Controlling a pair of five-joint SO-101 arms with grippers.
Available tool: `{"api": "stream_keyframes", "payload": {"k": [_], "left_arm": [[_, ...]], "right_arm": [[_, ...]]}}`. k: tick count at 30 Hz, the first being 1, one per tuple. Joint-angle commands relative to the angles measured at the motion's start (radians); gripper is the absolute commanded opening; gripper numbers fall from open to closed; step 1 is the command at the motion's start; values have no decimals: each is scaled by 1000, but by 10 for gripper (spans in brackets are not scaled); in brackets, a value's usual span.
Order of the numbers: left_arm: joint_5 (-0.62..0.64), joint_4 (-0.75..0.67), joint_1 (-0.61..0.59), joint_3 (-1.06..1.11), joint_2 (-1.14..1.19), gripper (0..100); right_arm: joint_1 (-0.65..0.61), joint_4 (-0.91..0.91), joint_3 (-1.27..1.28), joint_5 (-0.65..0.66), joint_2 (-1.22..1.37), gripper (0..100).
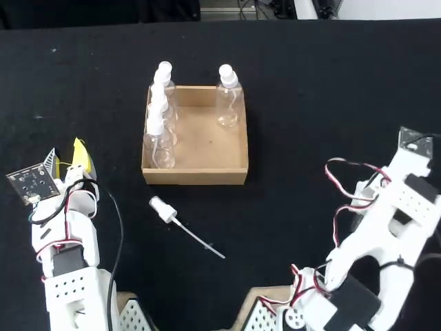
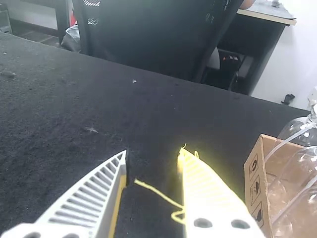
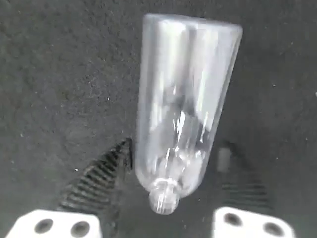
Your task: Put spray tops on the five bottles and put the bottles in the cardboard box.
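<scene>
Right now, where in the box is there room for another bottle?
The cardboard box has bare floor front-right, between the lone bottle at the back and the front wall. Its left side is crowded: three bottles in a row.

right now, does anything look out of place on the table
A spray top lies loose on its side on the table in front of the cardboard box, detached from any bottle. The bottle by the right pincer has a bare neck, no top.
</scene>
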Motion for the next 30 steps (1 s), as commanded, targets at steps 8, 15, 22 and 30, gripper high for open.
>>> {"api": "stream_keyframes", "payload": {"k": [8, 15, 22, 30], "left_arm": [[-9, -15, 10, 24, -5, 134], [-9, -15, 12, 24, -5, 134], [-9, -15, 12, 24, -5, 134], [-9, -15, 12, 24, -5, 134]], "right_arm": [[-23, 236, -318, 384, 8, 329], [104, 155, -300, 1229, 8, 330], [123, -3, -165, 1616, 8, 332], [123, -21, -65, 1895, 10, 330]]}}
